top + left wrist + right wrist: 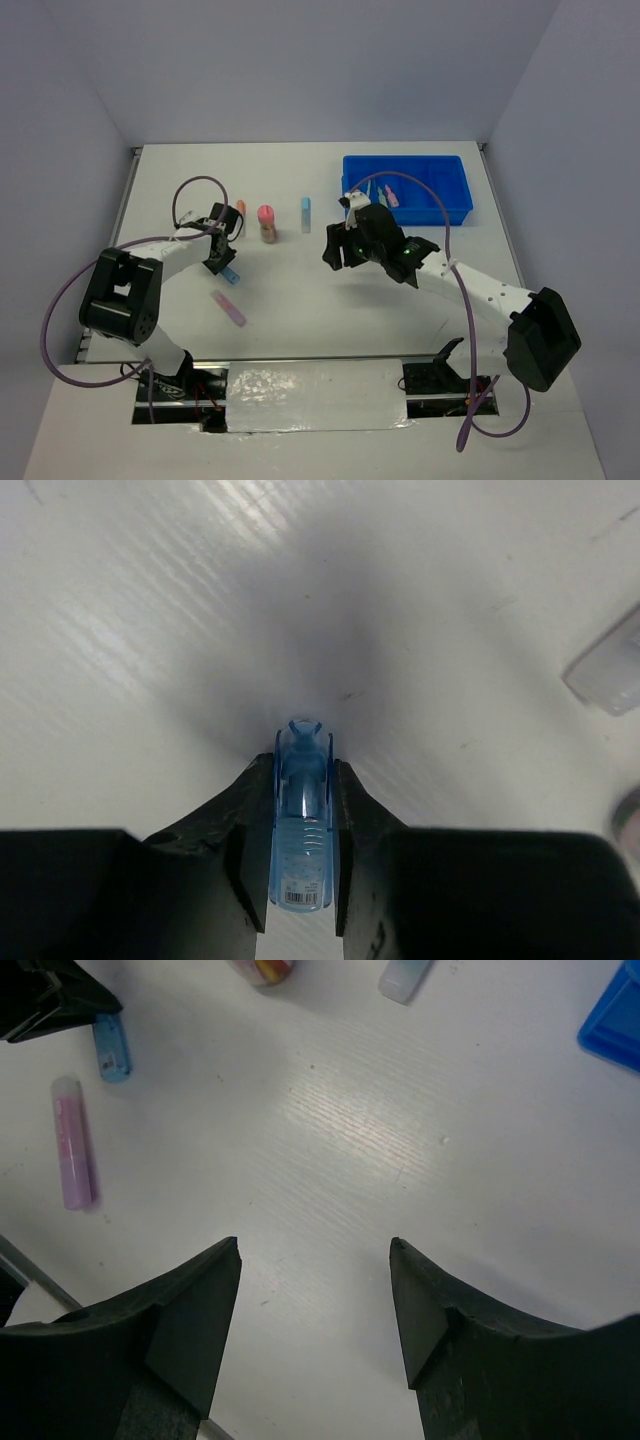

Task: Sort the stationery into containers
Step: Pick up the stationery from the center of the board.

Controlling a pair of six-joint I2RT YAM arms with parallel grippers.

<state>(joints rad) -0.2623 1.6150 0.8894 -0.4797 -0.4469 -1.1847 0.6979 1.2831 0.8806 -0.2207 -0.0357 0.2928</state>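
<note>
Presently the left gripper [301, 770] pinches a blue highlighter [300, 850] toward the table's left edge, while the right gripper [315, 1248] hangs spread wide mid-table, near the blue tray [400, 158] in the far right corner.

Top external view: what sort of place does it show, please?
Probably a robotics lab test cell, not an office. Plain pale walls enclose a white table, two cabled arms are bolted at its near edge, and a blue tray and loose highlighters look staged.
</note>
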